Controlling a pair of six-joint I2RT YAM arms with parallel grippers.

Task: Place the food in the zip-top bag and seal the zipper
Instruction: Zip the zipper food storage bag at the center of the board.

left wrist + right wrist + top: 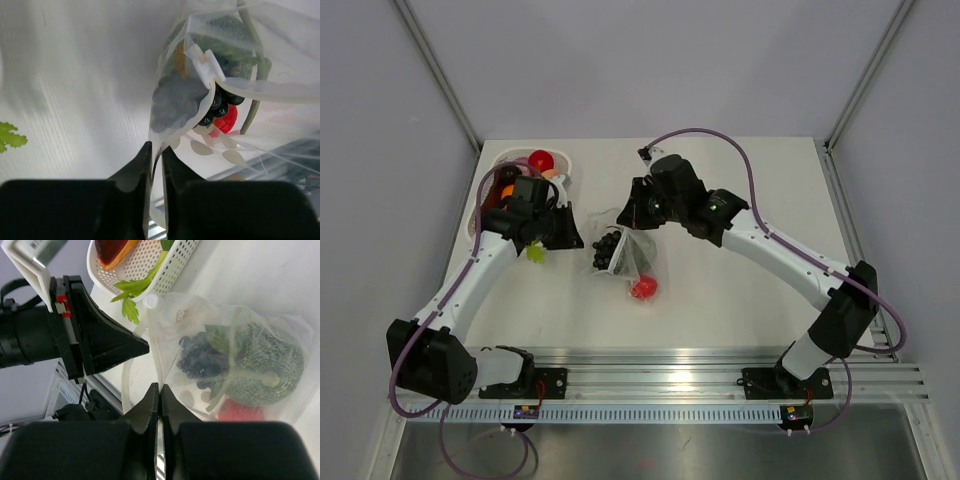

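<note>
The clear zip-top bag (623, 252) lies mid-table between both grippers. Inside it are food pieces: dark purple grapes (200, 360), a green netted melon (272, 365) and a red piece (240, 411). My left gripper (156, 152) is closed on the bag's thin left edge, and the film runs down between its fingers. A white slider clip (205, 65) sits on the zipper (260, 91). My right gripper (159, 388) is shut on the bag's white edge strip. In the top view the left gripper (572, 238) and the right gripper (632, 216) flank the bag.
A white perforated tray (483, 205) at the back left holds a red ball (541, 160) and an orange piece (112, 252). A green leafy piece (536, 252) hangs over the tray's rim beside the left gripper. Aluminium rails (650, 365) run along the near edge.
</note>
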